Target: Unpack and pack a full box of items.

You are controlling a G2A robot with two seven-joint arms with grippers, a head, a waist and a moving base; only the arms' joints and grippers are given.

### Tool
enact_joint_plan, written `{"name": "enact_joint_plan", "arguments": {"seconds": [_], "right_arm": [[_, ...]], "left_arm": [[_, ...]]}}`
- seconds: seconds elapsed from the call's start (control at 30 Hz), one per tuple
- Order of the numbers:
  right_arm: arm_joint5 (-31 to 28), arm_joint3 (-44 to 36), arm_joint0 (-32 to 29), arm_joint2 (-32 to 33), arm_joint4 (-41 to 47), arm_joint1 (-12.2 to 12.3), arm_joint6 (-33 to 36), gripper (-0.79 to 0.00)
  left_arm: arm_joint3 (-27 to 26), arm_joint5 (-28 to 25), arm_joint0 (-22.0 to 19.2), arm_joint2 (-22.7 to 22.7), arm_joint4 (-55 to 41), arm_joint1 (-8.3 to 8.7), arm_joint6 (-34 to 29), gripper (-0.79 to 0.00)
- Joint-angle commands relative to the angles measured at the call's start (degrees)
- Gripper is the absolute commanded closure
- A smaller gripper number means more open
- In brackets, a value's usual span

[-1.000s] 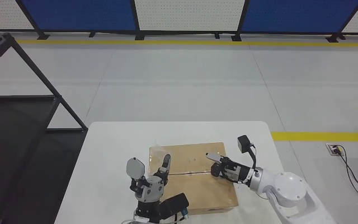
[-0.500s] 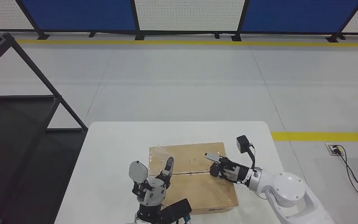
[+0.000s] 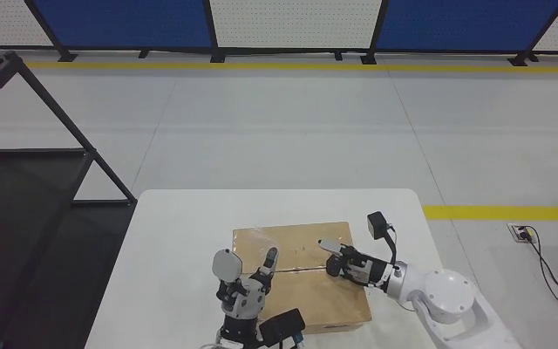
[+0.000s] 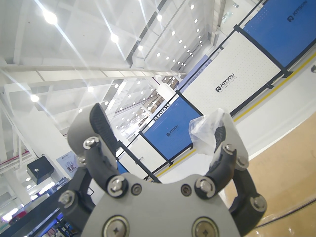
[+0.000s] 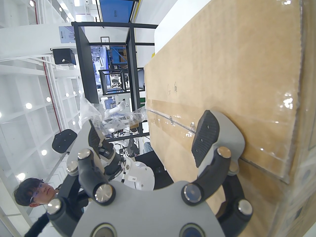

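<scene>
right hand (image 5: 150,134) released, finger on box (image 3: 296,244) seam (image 5: 172,122) | left hand (image 4: 160,124) released at box edge, film (image 4: 202,131) seemingly clinging

Big industrial hall, robot test bay: blue and white partition panels (image 3: 296,22) across frame top, yellow floor line (image 3: 261,65) beneath, high ceiling lights (image 4: 49,17), black metal frame (image 5: 84,62) upper left.

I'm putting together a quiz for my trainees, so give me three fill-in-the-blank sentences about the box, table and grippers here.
The cardboard box sits on a ___ table. Clear ___ runs along the box's top seam. The left gripper and right gripper are both ___.
Missing words: white; tape; open.
</scene>
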Motion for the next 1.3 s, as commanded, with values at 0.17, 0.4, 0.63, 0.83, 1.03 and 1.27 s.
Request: {"name": "enact_joint_plan", "arguments": {"seconds": [0.17,0.4,0.63,0.83,1.03,1.27], "right_arm": [[-0.2,-0.2,-0.6,0.5,0.1,0.1,0.0,-0.785],[-0.6,0.3,-0.6,0.6,0.4,0.0,0.0,-0.785],[-1.2,0.9,-0.3,0.6,0.7,0.0,0.2,-0.785],[-1.7,1.1,-0.5,0.9,1.0,0.0,0.3,-0.785],[-1.7,0.7,-0.4,1.0,0.9,0.0,0.4,-0.785],[-3.4,-0.6,-0.5,1.0,-0.7,0.1,1.2,-0.785]], "left_arm": [[0.8,-2.5,1.4,0.2,1.3,0.25,0.1,-0.785],[-0.8,-4.7,6.1,0.0,3.9,0.93,1.5,-0.785],[-2.9,-5.7,9.3,0.6,6.4,1.53,3.6,-0.785],[-6.6,-4.2,12.9,0.8,2.7,2.08,6.3,-0.785],[-12.0,-1.5,17.2,-4.6,-8.2,3.04,9.5,-0.785],[-15.1,-6.9,20.0,-16.1,-23.9,4.32,11.9,-0.785]]}}
